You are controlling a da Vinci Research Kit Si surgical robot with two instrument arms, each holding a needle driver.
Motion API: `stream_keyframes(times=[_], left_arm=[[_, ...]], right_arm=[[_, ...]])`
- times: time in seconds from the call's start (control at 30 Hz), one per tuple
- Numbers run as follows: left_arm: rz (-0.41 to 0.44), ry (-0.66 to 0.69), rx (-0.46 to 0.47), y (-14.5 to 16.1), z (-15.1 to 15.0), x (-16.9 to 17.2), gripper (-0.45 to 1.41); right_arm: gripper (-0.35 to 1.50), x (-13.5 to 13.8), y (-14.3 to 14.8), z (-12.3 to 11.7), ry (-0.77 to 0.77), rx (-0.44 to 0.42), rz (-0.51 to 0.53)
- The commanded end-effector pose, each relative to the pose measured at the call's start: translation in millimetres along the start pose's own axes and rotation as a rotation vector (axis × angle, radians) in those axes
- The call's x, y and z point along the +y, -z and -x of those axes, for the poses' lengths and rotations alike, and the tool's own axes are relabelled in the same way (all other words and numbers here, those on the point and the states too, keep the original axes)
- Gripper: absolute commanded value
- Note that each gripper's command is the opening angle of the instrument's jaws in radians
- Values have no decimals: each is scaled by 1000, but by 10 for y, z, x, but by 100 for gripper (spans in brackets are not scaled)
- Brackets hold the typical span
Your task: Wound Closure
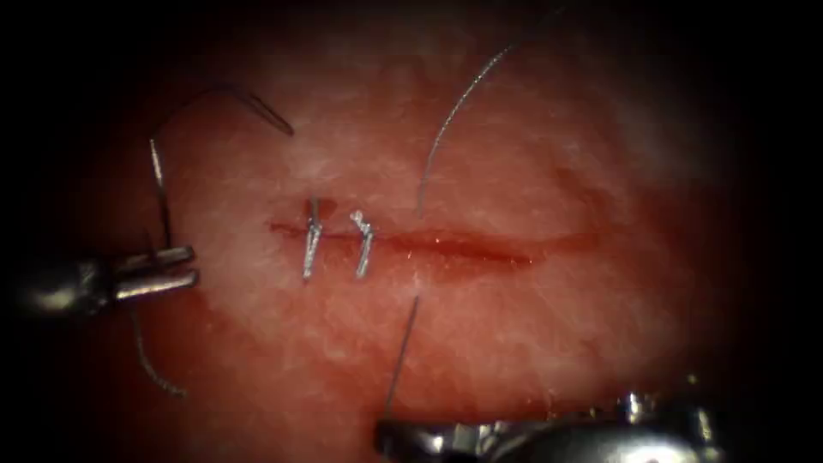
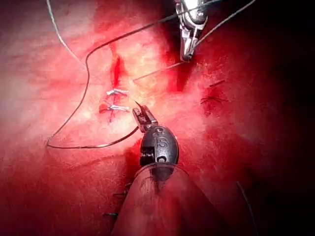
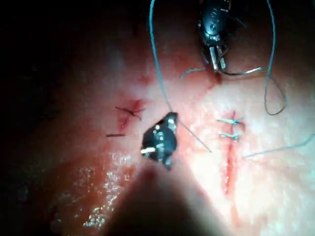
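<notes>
Endoscope view: the pale pink pork-belly tissue [image 1: 514, 171] bears a horizontal red cut [image 1: 454, 246], with two pale stitches [image 1: 311, 249] across its left end. The left steel needle driver [image 1: 184, 270], well left of the cut, grips the curved steel needle [image 1: 159, 193] near mid-curve, clear of the tissue. The right steel needle driver [image 1: 386, 433], below the cut, grips the thin grey thread [image 1: 401, 356], which passes through the tissue across the cut.

Right hand [image 1: 390, 433] (its grip) cut off by edge.

A surgical training lab: pork tissue [image 1: 514, 326] bearing a stitched cut [image 1: 446, 244], lit by an endoscope, with suture thread [image 1: 454, 111] lying across it.
</notes>
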Motion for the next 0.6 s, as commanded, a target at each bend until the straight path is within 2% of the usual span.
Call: stream_keyframes(times=[0.03, 0.13, 0.2, 0.23, 0.27, 0.3, 0.4, 0.47, 0.53, 0.6], left_arm=[[4, 3, -2, -1, 8, 11, -45], [3, 3, -2, -2, 8, 11, -45], [3, 3, -2, -2, 8, 11, -45], [3, 3, -2, -2, 8, 11, -45], [3, 3, -2, -2, 8, 11, -45], [3, 3, -2, -2, 8, 11, -45], [3, 3, -2, -2, 8, 11, -45], [2, 3, -2, -3, 9, 12, -45], [1, 1, -1, -4, 10, 12, -45], [0, 1, -1, -5, 11, 12, -45]], right_arm=[[-35, -28, 3, -25, 3, 9, -20], [-35, -40, 12, -54, 13, 21, -35], [-35, -39, 14, -60, 21, 20, -34], [94, -30, 13, -56, 49, 13, 6], [94, -30, 13, -56, 49, 13, 6], [123, -18, 12, -42, 61, -9, 43], [125, -2, 11, -14, 60, -30, 63], [125, 21, 4, 29, 62, -70, 108], [128, 31, -14, 65, 79, -91, 133], [128, 33, -22, 75, 77, -98, 140]])
